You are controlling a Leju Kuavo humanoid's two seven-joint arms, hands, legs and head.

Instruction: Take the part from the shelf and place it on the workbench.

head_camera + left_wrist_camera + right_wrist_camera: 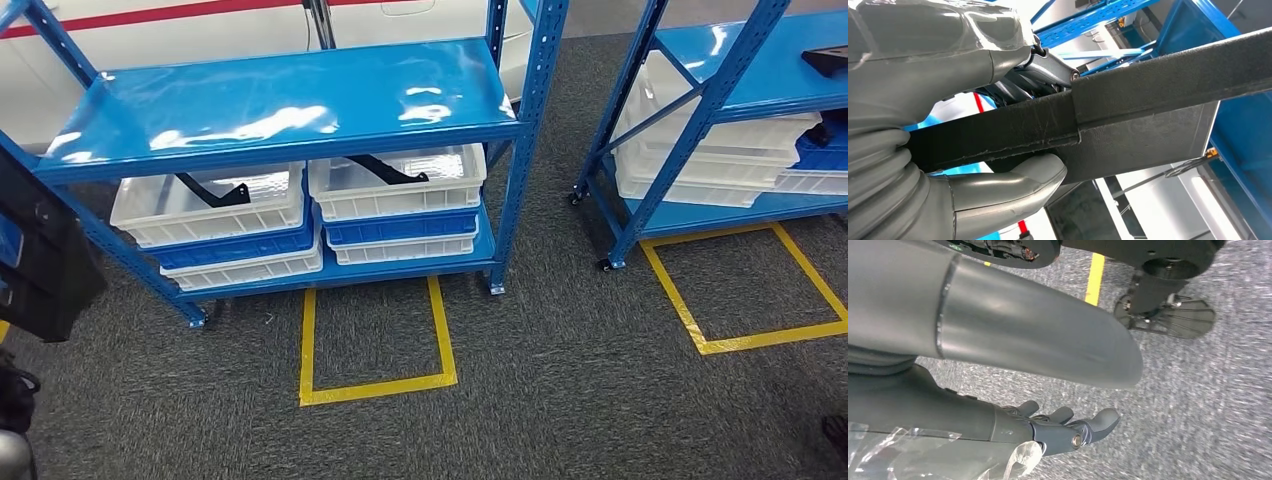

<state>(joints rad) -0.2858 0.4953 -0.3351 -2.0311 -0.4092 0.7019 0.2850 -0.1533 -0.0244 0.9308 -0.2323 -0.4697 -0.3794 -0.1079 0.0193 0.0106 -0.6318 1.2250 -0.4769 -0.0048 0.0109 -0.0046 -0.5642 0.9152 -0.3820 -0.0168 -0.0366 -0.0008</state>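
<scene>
While the left hand [973, 150] clamps the black part [1128, 105] between thumb and fingers, a long overhang could swing into the blue shelf [290, 110] close by and twist loose. Part sits raised at the robot's left. Right hand [1068, 427] hangs toward the carpet, fingers loosely apart, empty.

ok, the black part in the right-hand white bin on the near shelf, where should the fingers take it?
Probably the long straight bar of the black part, mid-length, where it lies slanted across the white bin with room beside it. Come in from the front and low: the blue shelf deck overhangs the bin, so a reach straight down from above looks blocked.
</scene>
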